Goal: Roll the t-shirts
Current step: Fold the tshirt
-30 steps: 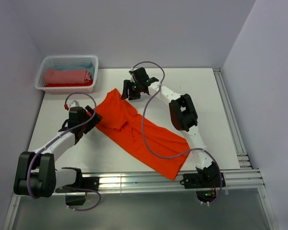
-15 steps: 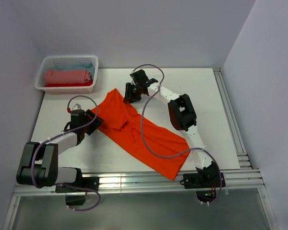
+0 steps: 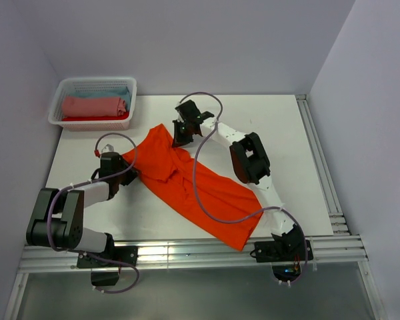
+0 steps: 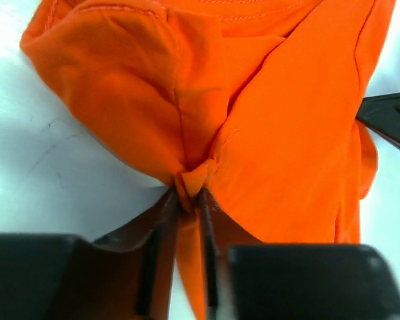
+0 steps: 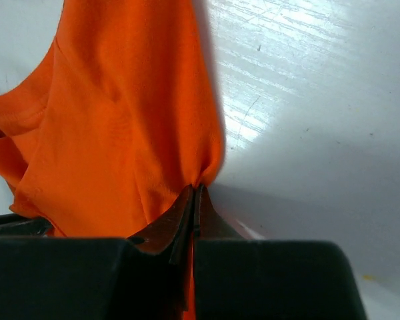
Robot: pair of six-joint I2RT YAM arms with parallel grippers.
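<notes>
Rolling of this shirt has not begun, as I judge it. The orange t-shirt (image 3: 180, 180) lies folded lengthwise into a long strip on the worktop (image 3: 293, 147), with only a few creases at the shoulder end. A salmon-pink roll (image 3: 93, 107), a light blue one (image 3: 120, 92) and a red one (image 3: 93, 119) already sit in the white lattice basket (image 3: 97, 79), well beyond my left jaws. So the pile is done and this one is left. My left jaws are pinching a small gathered fold at the shirt's sleeve-side edge, the cloth bunched between them. My right jaws are pressed together on the thin opposite edge, the fabric fanning away from their tips. The shirt's top end spans the stretch between my two jaws. From there its long axis runs on a slant, away from both jaws and back toward the base of my right arm, where the hem ends close to the worktop's near edge. The whole length remains to be turned over from this held end, then carried to the basket.
</notes>
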